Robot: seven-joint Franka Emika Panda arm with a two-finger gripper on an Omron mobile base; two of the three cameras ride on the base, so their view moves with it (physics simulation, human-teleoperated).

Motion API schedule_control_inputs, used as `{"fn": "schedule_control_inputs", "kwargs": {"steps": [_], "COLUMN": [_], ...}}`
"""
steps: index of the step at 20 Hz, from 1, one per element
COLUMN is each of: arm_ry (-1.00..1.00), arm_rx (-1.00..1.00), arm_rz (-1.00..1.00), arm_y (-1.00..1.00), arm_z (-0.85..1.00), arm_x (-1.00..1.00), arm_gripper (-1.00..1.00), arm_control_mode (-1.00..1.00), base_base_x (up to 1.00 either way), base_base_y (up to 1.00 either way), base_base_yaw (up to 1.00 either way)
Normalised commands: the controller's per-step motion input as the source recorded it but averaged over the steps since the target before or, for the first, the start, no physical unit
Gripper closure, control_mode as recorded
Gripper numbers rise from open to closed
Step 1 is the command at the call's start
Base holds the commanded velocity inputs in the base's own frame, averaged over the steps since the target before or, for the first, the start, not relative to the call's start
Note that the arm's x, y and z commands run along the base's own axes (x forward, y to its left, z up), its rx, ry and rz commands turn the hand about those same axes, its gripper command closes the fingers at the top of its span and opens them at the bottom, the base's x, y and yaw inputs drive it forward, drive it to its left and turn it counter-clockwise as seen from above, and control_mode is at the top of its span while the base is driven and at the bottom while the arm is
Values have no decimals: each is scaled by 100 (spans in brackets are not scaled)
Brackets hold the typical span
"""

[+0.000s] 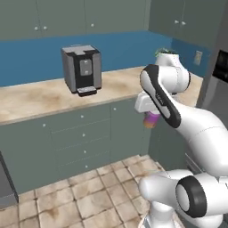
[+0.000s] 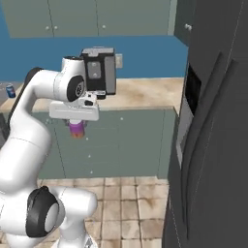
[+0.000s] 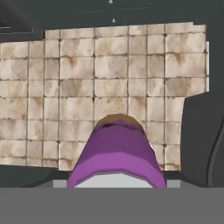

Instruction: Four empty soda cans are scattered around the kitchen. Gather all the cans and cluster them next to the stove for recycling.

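Kitchen, beige surface [image 1: 40, 95] with coffee machine [image 1: 82, 69]: gripper [image 1: 151, 119] clamped on purple can [image 1: 152, 119], can's long axis hanging downward over tiled floor [image 1: 89, 196]; blue can [image 2: 10, 90] at surface's far left.

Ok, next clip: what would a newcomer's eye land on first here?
The big white arm with a purple-pink can hanging from its gripper in mid-air above the tiled floor, in front of the lower cabinets. Next, the coffee machine standing on the marble counter behind it. A small blue can sits far off on the counter's left end.
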Motion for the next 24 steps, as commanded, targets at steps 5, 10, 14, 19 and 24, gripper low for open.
{"fn": "schedule_control_inputs", "kwargs": {"steps": [5,10,14,19,24], "arm_ry": [0,0,0,0,0], "arm_rx": [0,0,0,0,0], "arm_rz": [0,0,0,0,0], "arm_y": [0,0,0,0,0], "arm_z": [0,0,0,0,0], "arm_x": [0,0,0,0,0], "arm_gripper": [100,100,100,100,100], "arm_control_mode": [100,100,100,100,100], "base_base_x": [93,74,20,8,53], "base_base_y": [87,100,100,78,80], "base_base_yaw": [7,20,22,12,7]}}
